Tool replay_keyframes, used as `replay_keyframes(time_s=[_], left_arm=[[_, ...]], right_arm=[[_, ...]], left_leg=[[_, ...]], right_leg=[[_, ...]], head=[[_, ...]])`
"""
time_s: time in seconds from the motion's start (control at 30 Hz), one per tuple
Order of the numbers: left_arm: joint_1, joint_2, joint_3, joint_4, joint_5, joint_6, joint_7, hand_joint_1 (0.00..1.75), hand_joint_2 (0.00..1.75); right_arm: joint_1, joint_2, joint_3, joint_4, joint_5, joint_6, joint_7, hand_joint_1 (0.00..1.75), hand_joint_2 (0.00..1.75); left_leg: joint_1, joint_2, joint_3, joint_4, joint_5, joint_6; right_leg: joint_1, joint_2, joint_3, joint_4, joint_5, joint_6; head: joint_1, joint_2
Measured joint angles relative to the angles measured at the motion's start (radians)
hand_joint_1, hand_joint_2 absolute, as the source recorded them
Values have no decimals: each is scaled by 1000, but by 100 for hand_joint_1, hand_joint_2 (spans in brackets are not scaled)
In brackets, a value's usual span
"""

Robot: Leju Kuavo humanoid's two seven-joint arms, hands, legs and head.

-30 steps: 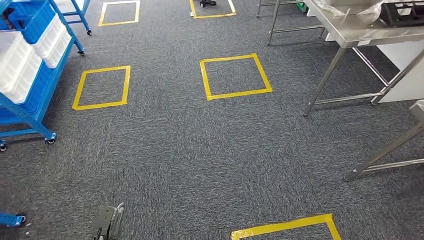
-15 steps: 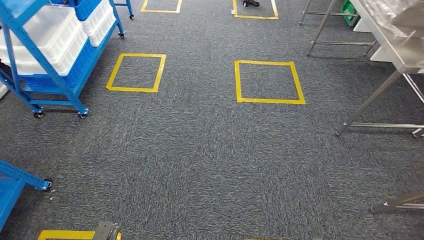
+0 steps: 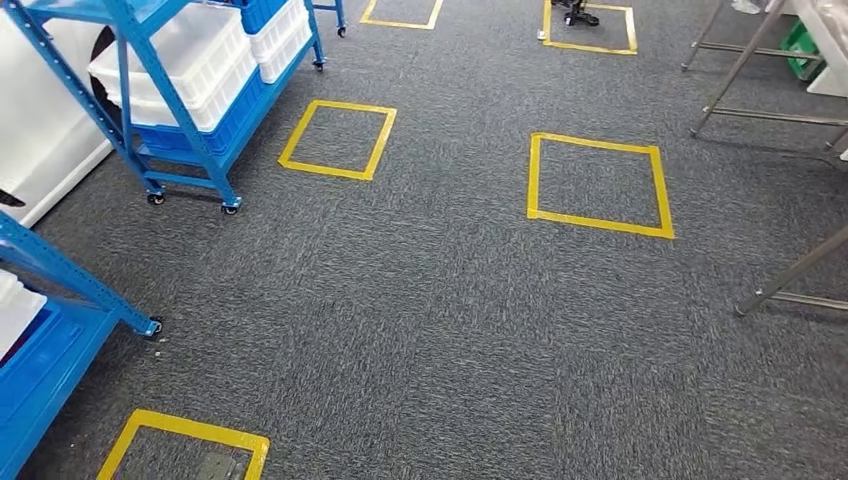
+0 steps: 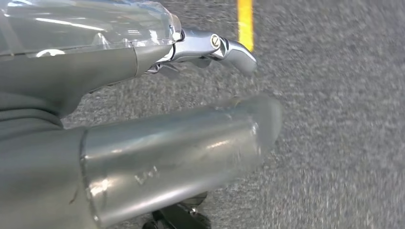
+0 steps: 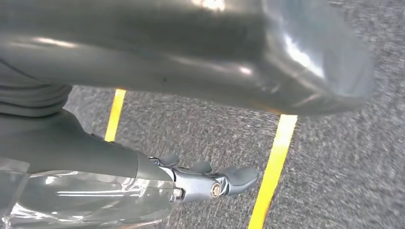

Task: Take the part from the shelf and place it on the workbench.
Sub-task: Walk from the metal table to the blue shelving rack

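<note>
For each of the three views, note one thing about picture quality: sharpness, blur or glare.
Head view: evenly lit, the blue shelf and yellow tape squares sharp. Left wrist view: carpet smeared by motion blur, bright glare streaks on the left robot hand. Right wrist view: blurred carpet and tape, a strong highlight on the right robot hand.

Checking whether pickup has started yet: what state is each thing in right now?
Left hand: holds nothing, hangs over the carpet.
Right hand: holds nothing, hangs over the carpet.
Blue shelf: upright on casters, bins on its tiers.
White bins: sitting on the shelf, contents not visible.
Metal table legs: standing at the right.
</note>
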Motion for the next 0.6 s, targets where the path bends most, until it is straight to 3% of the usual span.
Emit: replay_keyframes(time_s=[0.03,0.07,0.17,0.23,0.3,0.33,0.4,0.43,0.5,0.53,0.57,0.6], left_arm=[[2,1,2,0,0,-1,1,0,0],[5,2,4,0,0,-1,2,0,0],[9,4,6,0,-5,-3,7,0,0],[10,6,8,1,-10,-3,14,0,0],[14,8,11,1,-16,-3,21,0,0],[17,9,12,1,-19,-3,22,0,0],[19,10,15,1,-21,-3,24,0,0],[19,10,15,1,-23,-3,24,0,0],[17,10,17,1,-28,-3,25,0,0],[18,11,19,1,-31,-3,25,0,0],[18,11,21,1,-34,-3,25,0,0],[18,11,22,1,-36,-3,25,0,0]], right_arm=[[1,1,-1,0,4,-2,9,0,0],[2,2,-2,0,9,-4,17,0,0],[3,7,-3,0,25,-8,50,0,0],[3,9,-4,1,35,-9,79,0,0],[0,13,-6,2,40,-8,105,0,0],[0,15,-6,2,42,-7,117,0,0],[3,20,-8,4,45,-6,140,0,0],[5,21,-9,6,46,-5,153,0,0],[8,22,-13,9,47,-4,178,0,0],[9,22,-15,10,47,-3,188,0,0],[9,22,-17,10,47,-2,195,0,0],[9,22,-18,11,47,0,200,0,0]], left_leg=[[5,4,-9,20,1,-5],[10,9,2,-1,21,-11],[17,54,102,-190,106,-19],[12,68,124,-235,117,-7],[10,49,121,-235,120,9],[10,39,122,-240,123,15],[13,20,125,-249,130,29],[14,10,123,-250,133,33],[11,-13,118,-250,136,37],[10,-26,118,-249,136,37],[9,-39,118,-249,137,37],[9,-53,119,-248,137,36]], right_leg=[[-1,-13,0,3,-3,2],[-3,-25,0,6,-7,5],[-8,-59,1,26,-24,21],[-6,-74,3,35,-33,35],[-8,-88,8,35,-37,46],[-10,-82,9,40,-44,51],[-17,-39,-10,92,-85,60],[-20,-8,-38,153,-119,62],[-21,23,-105,284,-174,63],[-21,27,-124,316,-175,62],[-21,30,-125,310,-155,59],[-20,36,-106,263,-118,55]], head=[[0,0],[0,0],[0,0],[1,0],[2,0],[3,0],[7,0],[10,0],[12,0],[12,0],[12,0],[12,0]])
